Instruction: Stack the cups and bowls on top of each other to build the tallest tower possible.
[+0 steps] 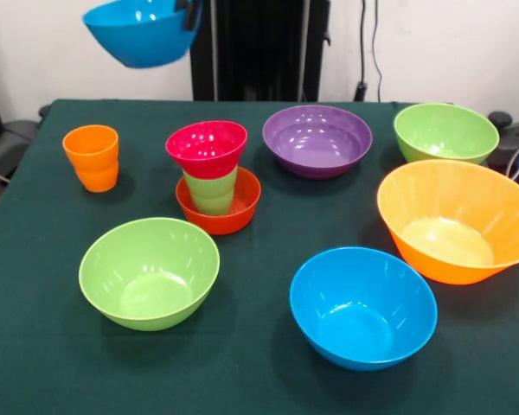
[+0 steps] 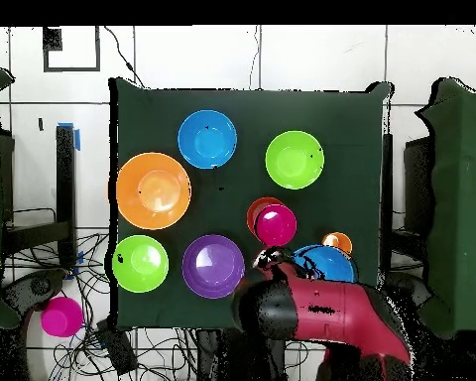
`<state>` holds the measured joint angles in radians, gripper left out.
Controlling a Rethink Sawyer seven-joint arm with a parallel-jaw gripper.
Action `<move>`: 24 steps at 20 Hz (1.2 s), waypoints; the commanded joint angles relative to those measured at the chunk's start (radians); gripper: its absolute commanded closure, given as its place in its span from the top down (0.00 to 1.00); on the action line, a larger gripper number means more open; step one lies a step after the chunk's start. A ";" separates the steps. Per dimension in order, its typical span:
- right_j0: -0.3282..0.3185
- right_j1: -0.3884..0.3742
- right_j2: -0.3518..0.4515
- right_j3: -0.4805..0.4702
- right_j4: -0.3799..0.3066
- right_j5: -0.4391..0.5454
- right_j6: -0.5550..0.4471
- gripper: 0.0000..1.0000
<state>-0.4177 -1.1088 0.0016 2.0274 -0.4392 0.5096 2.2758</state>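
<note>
While most pieces sit loose | near: blue bowl (image 1: 362,307), lime bowl (image 1: 149,272), big orange bowl (image 1: 457,220) | middle: tower (image 1: 212,177) three high: red-orange bowl, green cup, pink bowl; orange cup (image 1: 92,157) | far: purple bowl (image 1: 317,140), second lime bowl (image 1: 445,132) | gripper (image 1: 189,13) grasping raised blue bowl (image 1: 141,30) by rim.

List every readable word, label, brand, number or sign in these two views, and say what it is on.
None: no text shows on the glossy plastic bowls, such as the purple bowl or the large orange bowl, on the orange plastic cup, the dark green tablecloth, or the red and black arm.
</note>
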 commanded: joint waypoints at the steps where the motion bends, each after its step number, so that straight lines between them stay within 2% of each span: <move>1: -0.052 -0.071 0.040 0.042 0.038 0.139 -0.136 0.00; 4: -0.061 -0.091 0.055 0.037 0.042 0.168 -0.151 0.00; 8: -0.044 -0.042 0.084 0.007 0.045 0.155 -0.092 0.00; 14: 0.009 -0.007 0.073 -0.033 0.041 0.150 -0.005 0.00; 19: 0.019 -0.053 0.058 -0.010 0.049 0.170 -0.030 0.00; 24: 0.029 -0.072 0.058 -0.027 0.037 0.193 -0.066 0.00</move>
<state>-0.4105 -1.1988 0.0015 2.0187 -0.4120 0.5739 2.2758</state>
